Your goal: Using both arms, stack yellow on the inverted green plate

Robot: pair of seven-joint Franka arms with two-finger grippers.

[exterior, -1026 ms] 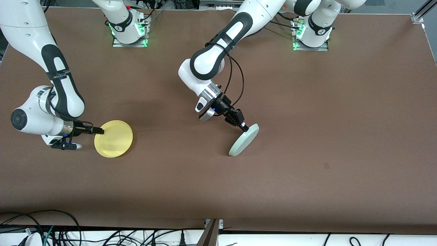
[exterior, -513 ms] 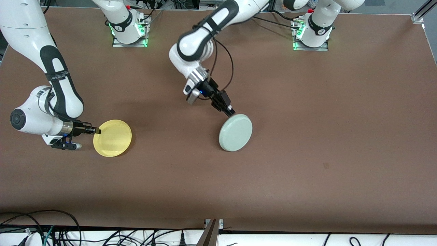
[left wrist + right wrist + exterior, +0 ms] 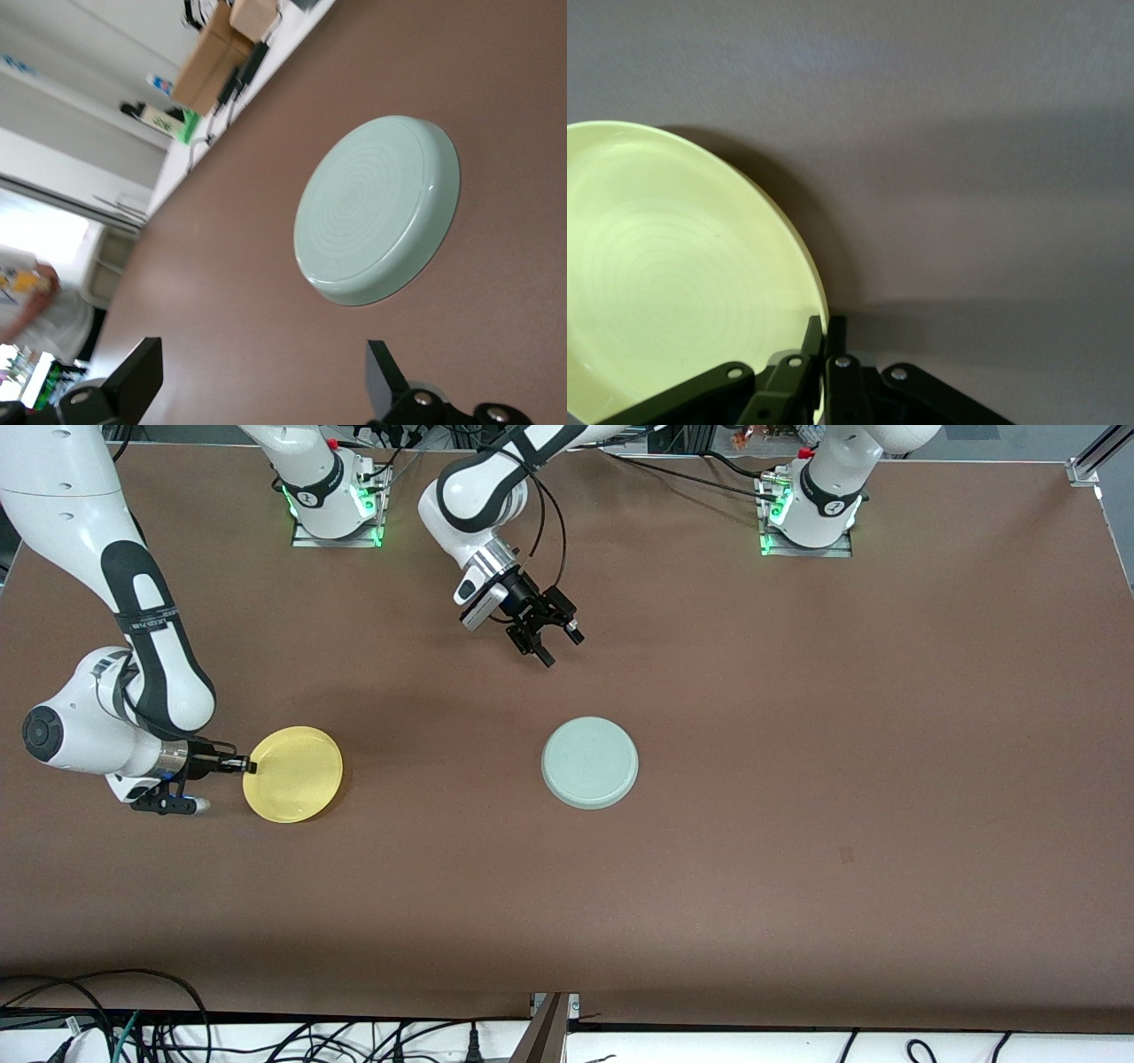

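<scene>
The left gripper point(image 3: 556, 646) hung over the bare counter point(image 3: 797, 691), angled downward, its fingers point(image 3: 383, 382) spread wide and holding nothing. The green plate point(image 3: 590, 763) lay upside down at mid-counter, apart from it. The right gripper point(image 3: 245, 765), reaching down low, had its fingers point(image 3: 824, 341) pinched on the rim of the yellow point(image 3: 293, 774) plate at the right arm's end.

Robotics lab: 2 bench-bolted arms point(image 3: 142, 602), cables point(image 3: 133, 1019), cardboard boxes point(image 3: 221, 53).
</scene>
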